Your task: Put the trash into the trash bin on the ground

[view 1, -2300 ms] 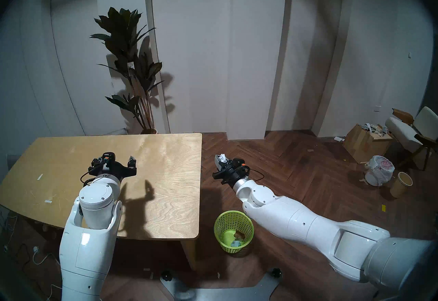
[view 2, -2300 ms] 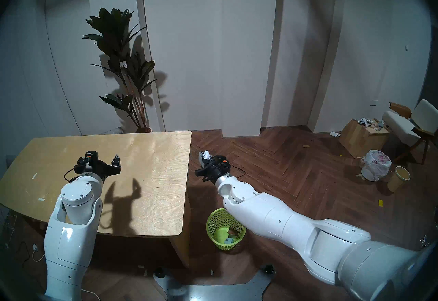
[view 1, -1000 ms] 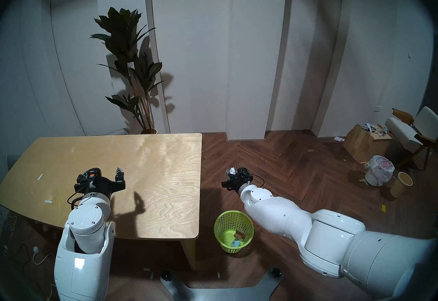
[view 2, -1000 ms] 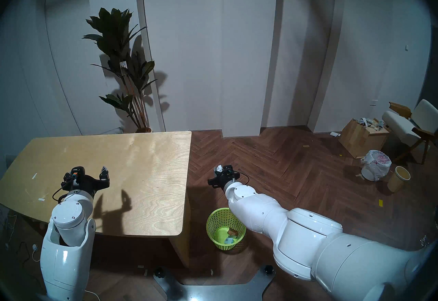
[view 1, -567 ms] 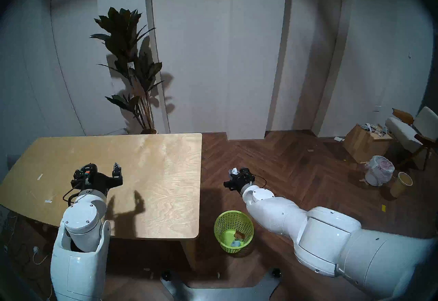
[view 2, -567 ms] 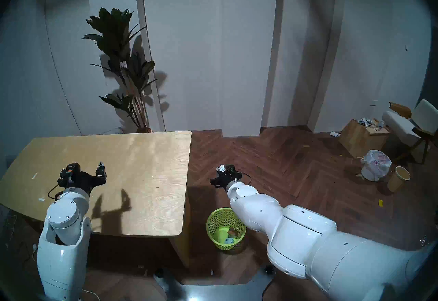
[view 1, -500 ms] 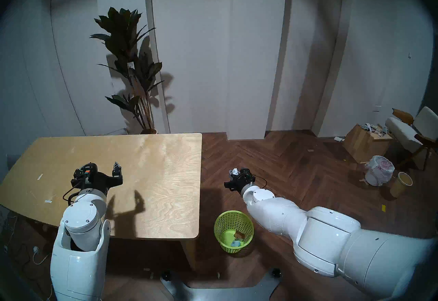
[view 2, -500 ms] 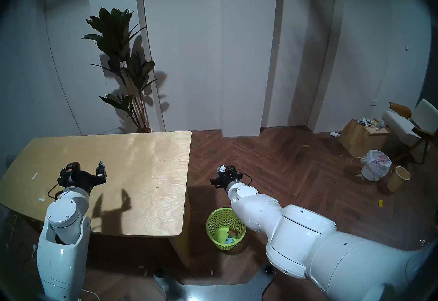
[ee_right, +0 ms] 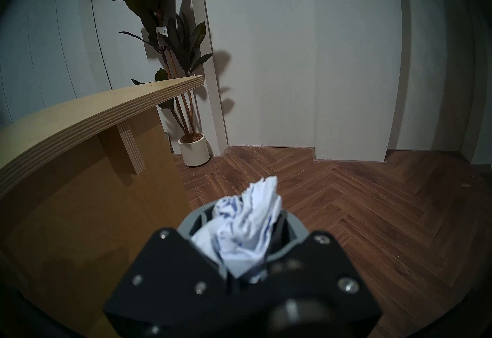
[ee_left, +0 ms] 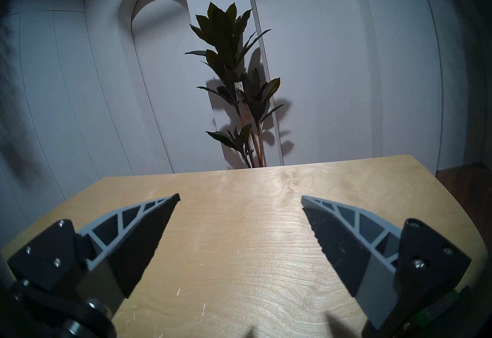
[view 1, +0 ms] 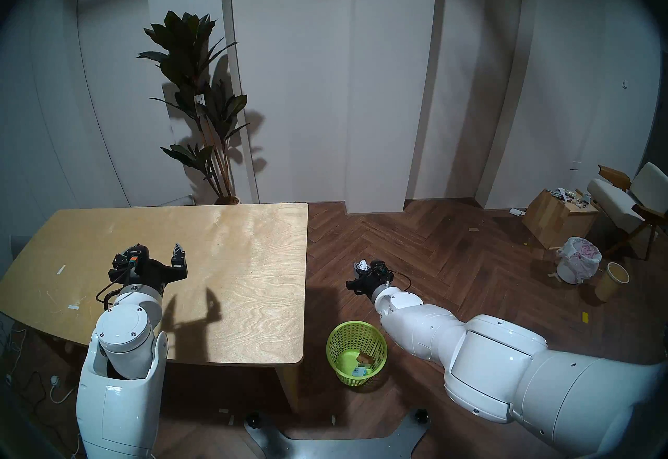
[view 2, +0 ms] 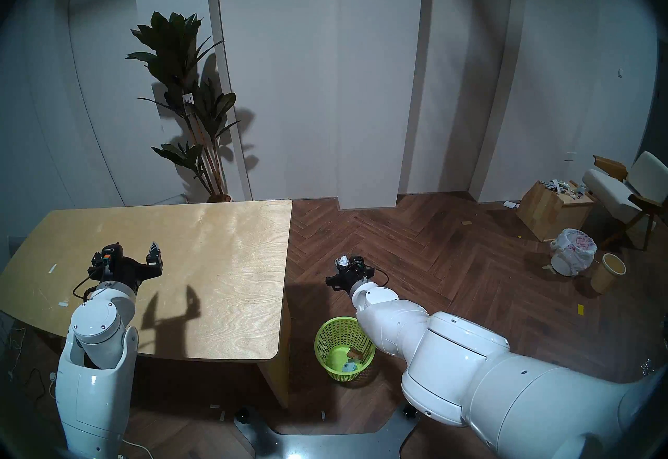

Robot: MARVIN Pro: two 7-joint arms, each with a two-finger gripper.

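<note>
My right gripper (view 1: 362, 266) is shut on the crumpled white paper ball (ee_right: 245, 225); the ball also shows in the head views (view 1: 362, 263) (view 2: 342, 260). It hangs over the floor, right of the table and beyond the lime-green mesh trash bin (view 1: 356, 323) (view 2: 343, 319). On the bin's bottom lie a torn brown cardboard box (view 1: 365, 357) and a pale blue-white wrapper (view 1: 359, 371). My left gripper (view 1: 155, 251) (ee_left: 239, 197) is open and empty above the table's left part.
The wooden table (view 1: 235, 266) stands left of the bin, its edge close to my right forearm. A potted plant (view 1: 202, 104) stands behind it. A white bag-lined bin (view 1: 578, 259), a beige bin (view 1: 611, 281), a cardboard box (view 1: 556, 219) and a chair (view 1: 629, 201) stand far right.
My right gripper has drawn back toward me and slightly right with the paper ball, ending nearer the green bin. My left arm has pulled back a little, gripper still open.
</note>
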